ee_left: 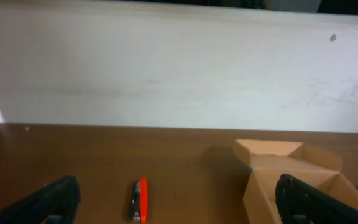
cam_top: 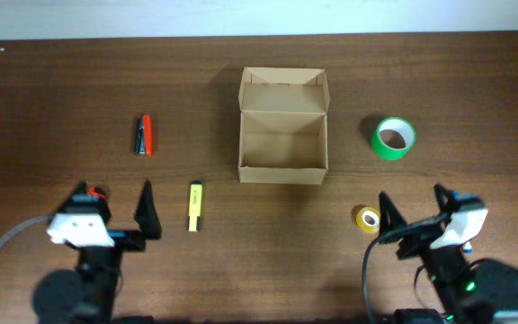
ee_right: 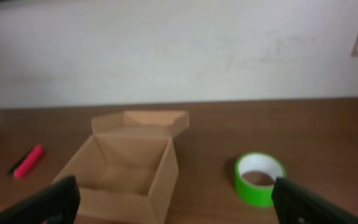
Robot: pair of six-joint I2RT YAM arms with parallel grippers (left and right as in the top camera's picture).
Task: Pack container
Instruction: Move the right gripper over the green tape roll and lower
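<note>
Sitting open mid-table, well apart from both arms, the small tan cardboard box (cam_top: 282,151) looks empty, light and thin-walled, so it is likely to slide or crush. A side wall seems the best hold. The left gripper (cam_top: 118,194) and right gripper (cam_top: 412,198) stand spread wide, holding nothing.

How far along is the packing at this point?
Barely started. Done: the box sits open and empty. In hand: nothing; the left fingers and right fingers are open and hold nothing. Left: the red and black stapler, yellow marker, green tape and yellow tape all lie outside the box; after those, probably closing the lid.
</note>
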